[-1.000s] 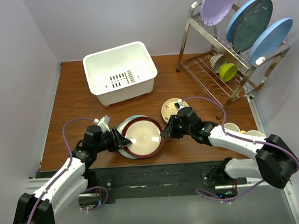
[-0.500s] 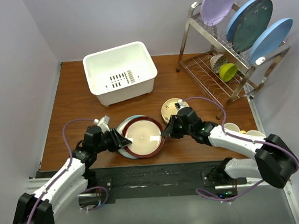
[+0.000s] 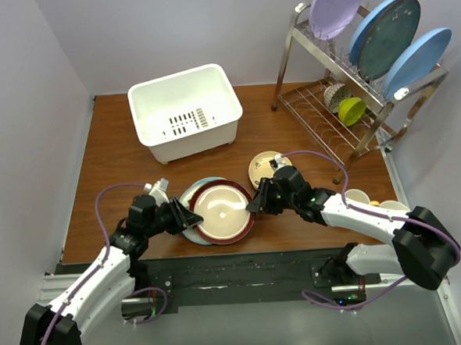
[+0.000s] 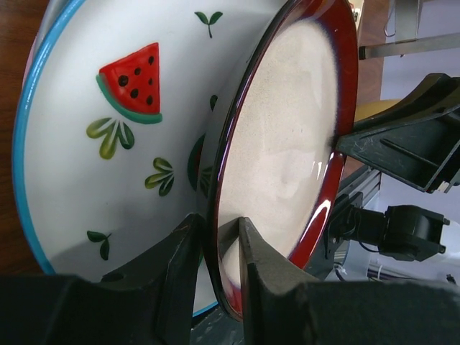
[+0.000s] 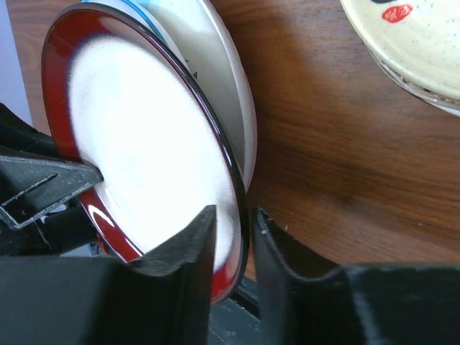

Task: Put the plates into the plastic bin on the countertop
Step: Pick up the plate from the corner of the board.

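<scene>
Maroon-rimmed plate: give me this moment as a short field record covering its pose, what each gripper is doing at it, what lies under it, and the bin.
Plate: maroon-rimmed plate, tilted up off the stack, near the front edge of the countertop
Beneath: watermelon plate, blue-edged
Left gripper: clamped on the plate's left rim
Right gripper: fingers straddle the right rim; grip unclear
Plastic bin: far left, no plates inside
Elsewhere: small tan plate flat on the wood, right of the stack

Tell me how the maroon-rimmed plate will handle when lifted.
The maroon-rimmed plate looks rigid ceramic, probably stiff, heavy and breakable. Its glossy glaze may slip, since the left hand pinches only the rim. Tilted on the watermelon plate, it could slide.
</scene>
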`<control>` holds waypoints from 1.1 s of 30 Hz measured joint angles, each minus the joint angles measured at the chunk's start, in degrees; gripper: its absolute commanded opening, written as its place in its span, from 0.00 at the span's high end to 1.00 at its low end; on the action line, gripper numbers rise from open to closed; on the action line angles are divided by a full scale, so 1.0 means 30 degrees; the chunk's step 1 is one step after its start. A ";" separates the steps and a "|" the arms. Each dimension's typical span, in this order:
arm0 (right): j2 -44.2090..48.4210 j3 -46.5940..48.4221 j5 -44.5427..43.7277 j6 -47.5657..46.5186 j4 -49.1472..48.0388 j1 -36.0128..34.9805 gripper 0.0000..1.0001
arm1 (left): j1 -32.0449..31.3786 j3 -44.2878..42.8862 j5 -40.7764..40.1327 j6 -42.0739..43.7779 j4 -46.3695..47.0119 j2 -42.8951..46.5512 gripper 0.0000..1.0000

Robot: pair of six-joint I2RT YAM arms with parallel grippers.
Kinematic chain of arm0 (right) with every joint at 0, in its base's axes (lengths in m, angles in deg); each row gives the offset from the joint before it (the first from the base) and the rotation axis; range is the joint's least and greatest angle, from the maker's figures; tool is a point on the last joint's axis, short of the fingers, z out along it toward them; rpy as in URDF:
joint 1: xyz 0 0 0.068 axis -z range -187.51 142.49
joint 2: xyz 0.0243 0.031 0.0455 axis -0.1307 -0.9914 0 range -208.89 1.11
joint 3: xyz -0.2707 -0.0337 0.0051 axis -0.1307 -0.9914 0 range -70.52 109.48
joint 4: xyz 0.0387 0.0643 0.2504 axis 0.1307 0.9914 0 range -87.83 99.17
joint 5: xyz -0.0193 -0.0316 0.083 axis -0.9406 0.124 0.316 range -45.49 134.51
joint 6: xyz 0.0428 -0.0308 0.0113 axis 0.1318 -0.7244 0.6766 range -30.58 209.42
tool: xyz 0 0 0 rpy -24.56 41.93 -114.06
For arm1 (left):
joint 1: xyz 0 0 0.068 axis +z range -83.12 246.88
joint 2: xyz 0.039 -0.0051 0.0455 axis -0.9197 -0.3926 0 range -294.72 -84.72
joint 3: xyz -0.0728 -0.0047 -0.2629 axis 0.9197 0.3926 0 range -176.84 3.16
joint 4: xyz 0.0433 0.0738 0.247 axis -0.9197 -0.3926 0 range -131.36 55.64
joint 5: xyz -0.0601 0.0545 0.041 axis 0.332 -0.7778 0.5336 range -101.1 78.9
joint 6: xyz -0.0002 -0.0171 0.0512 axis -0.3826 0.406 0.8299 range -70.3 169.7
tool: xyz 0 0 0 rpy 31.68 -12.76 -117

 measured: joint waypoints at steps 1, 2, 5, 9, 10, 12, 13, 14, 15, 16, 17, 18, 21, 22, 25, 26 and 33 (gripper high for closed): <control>0.0000 -0.0015 0.0007 0.0029 0.0007 0.0000 0.59 | -0.0007 0.0000 0.0000 0.0000 -0.0029 0.0066 1.00; 0.0000 -0.0036 0.0022 0.0051 -0.0007 0.0000 0.57 | -0.0022 0.0000 0.0007 0.0000 -0.0073 0.0146 1.00; 0.0000 -0.0087 0.0058 0.0073 0.0000 0.0000 0.49 | -0.0022 -0.0058 0.0007 -0.0007 -0.0146 0.0204 1.00; 0.0000 -0.0124 0.0073 0.0109 0.0000 0.0000 0.39 | -0.0022 -0.0248 0.0007 0.0000 -0.0270 0.0146 1.00; 0.0000 -0.0124 0.0087 0.0095 0.0000 0.0000 0.38 | -0.0022 -0.0277 0.0007 0.0007 -0.0291 0.0117 1.00; 0.0000 -0.0124 0.0197 0.0095 0.0000 0.0000 0.37 | -0.0029 -0.0401 0.0007 0.0022 -0.0452 0.0036 1.00; 0.0000 -0.0124 0.0211 0.0095 0.0000 0.0000 0.35 | -0.0029 -0.0481 0.0007 0.0022 -0.0576 -0.0007 1.00; 0.0000 -0.0124 0.0233 0.0095 0.0000 0.0000 0.34 | -0.0036 -0.0554 0.0000 0.0036 -0.0685 -0.0044 1.00; 0.0000 -0.0124 0.0262 0.0087 0.0007 0.0000 0.33 | -0.0036 -0.0612 0.0000 0.0044 -0.0758 -0.0058 1.00; 0.0007 -0.0124 0.0270 0.0102 0.0007 0.0000 0.32 | -0.0036 -0.0663 0.0000 0.0051 -0.0816 -0.0058 1.00; 0.0007 -0.0124 0.0291 0.0087 0.0007 0.0000 0.30 | -0.0036 -0.0692 0.0000 0.0058 -0.0852 -0.0058 1.00; 0.0015 -0.0124 0.0313 0.0095 0.0007 0.0000 0.28 | -0.0036 -0.0721 0.0000 0.0058 -0.0925 -0.0051 1.00; 0.0087 -0.0124 0.0342 0.0095 0.0007 0.0000 0.25 | -0.0036 -0.0816 0.0000 0.0066 -0.1144 -0.0044 1.00; 0.0131 -0.0124 0.0342 0.0095 0.0022 0.0000 0.23 | -0.0036 -0.0838 0.0000 0.0073 -0.1202 -0.0044 1.00; 0.0248 -0.0117 0.0342 0.0087 0.0029 0.0000 0.18 | -0.0073 -0.0976 -0.0022 0.0204 -0.1406 -0.0058 1.00; 0.0262 -0.0117 0.0342 0.0080 0.0029 0.0000 0.16 | -0.0087 -0.1035 -0.0022 0.0270 -0.1472 -0.0066 1.00; 0.0277 -0.0102 0.0342 -0.0073 0.0138 0.0000 0.06 | -0.0124 -0.1603 -0.0226 0.0503 -0.2033 -0.0058 1.00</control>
